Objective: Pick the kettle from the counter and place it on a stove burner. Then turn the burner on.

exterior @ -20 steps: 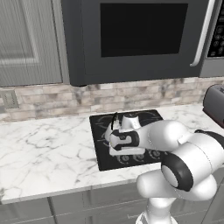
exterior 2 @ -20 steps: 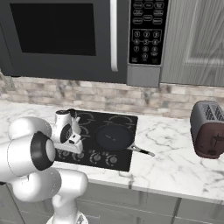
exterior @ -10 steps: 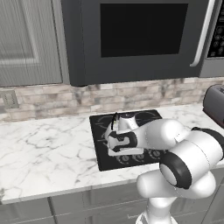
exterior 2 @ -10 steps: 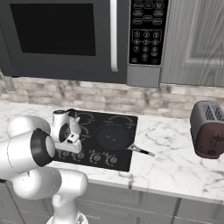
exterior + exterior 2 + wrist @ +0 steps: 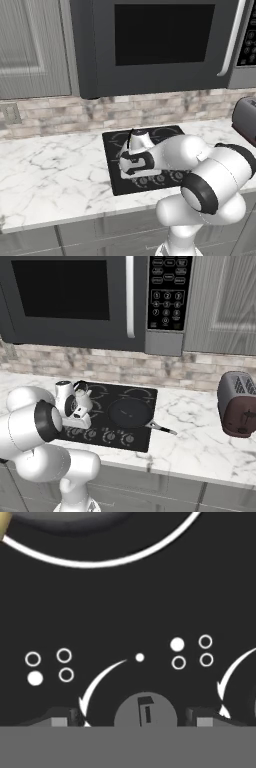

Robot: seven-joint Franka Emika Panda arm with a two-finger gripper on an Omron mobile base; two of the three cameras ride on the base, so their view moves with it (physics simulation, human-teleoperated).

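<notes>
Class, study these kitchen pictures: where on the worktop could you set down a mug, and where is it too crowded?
Free: the wide marble counter left of the black cooktop, and the strip between the cooktop and the toaster. Crowded: the cooktop itself, with the kettle on its left burner, the dark pan on the right, and the gripper low over the front knob.
</notes>
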